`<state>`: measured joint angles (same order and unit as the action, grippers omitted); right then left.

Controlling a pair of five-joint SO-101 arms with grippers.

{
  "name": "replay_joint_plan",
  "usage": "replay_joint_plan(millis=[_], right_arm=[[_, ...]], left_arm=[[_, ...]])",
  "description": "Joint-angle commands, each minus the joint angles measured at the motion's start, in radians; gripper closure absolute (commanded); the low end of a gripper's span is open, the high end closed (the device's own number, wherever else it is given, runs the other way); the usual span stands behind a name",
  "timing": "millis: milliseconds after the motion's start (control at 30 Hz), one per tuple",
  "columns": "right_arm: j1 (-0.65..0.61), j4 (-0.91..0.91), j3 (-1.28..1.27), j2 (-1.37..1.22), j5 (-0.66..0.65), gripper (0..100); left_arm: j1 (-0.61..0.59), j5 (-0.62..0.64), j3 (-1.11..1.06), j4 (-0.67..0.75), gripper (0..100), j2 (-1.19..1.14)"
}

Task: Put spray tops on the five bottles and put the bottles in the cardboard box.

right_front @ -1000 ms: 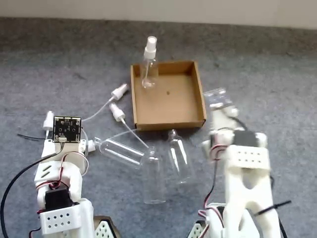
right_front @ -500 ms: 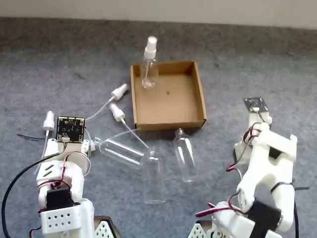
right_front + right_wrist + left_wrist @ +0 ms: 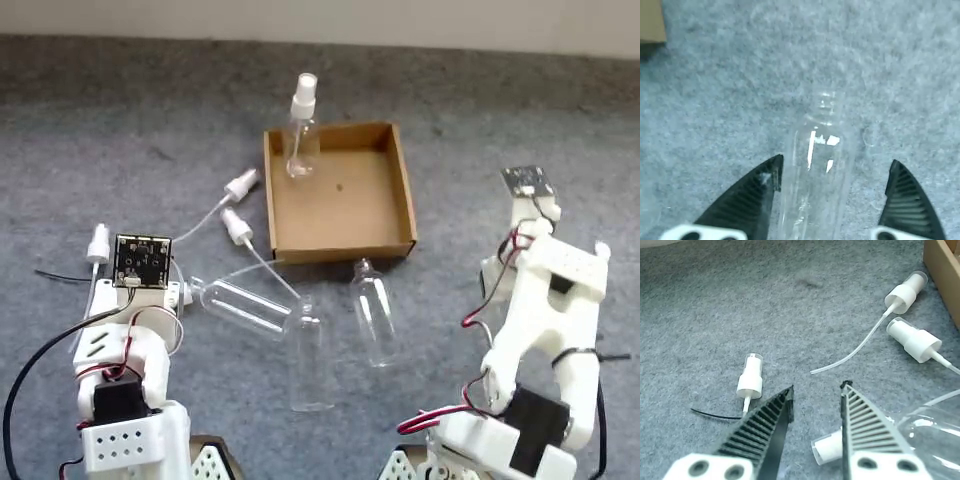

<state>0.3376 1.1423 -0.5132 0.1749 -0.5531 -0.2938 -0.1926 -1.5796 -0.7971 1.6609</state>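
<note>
Left gripper (image 3: 817,389) hangs low over the grey carpet (image 3: 715,300), its ribbed jaws parted with nothing between them. Just behind one jaw lies a white cap (image 3: 826,450), at the neck end of a slanted bottle (image 3: 932,422); whether cap and bottle are joined cannot be told. In the high view this bottle lies on its side, long axis running diagonally, neck toward the left arm (image 3: 125,345). Beyond the other jaw lies a small spray top (image 3: 750,379), head away from the gripper, a separate dark cable lying by its stem. Farther out, a far spray top (image 3: 906,290) and a near spray top (image 3: 915,337), both with long clear tubes, lie side by side close to the cardboard box (image 3: 345,250). The right gripper (image 3: 836,164) is also spread wide, and a bare bottle (image 3: 815,175) lies in the gap with the jaws not closed on it, long axis straight out from the gripper, neck at the far end. In front of the box lie two more topless bottles, a middle bottle (image 3: 308,355) and a box-side bottle (image 3: 372,315), each lengthwise toward the box with its neck pointing at it, the latter's neck just short of the wall. A capped bottle (image 3: 300,140) stands upright in the box's far left corner, sprayer up
</note>
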Motion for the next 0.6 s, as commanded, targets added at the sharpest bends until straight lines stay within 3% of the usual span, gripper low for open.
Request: replay_joint_plan(millis=[0, 267, 567], right_arm=[[-0.045, 0.087, 0.162, -0.064, 0.026, 72.8], [-0.047, 0.188, 0.361, -0.275, 0.020, 72.8], [-0.051, 0.193, 0.366, -0.369, 0.018, 72.8]], left_arm=[[0.018, -0.005, 0.005, -0.002, 85, 0.015], [0.018, -0.005, 0.005, -0.002, 85, 0.015], [0.018, -0.005, 0.005, -0.002, 85, 0.015]])
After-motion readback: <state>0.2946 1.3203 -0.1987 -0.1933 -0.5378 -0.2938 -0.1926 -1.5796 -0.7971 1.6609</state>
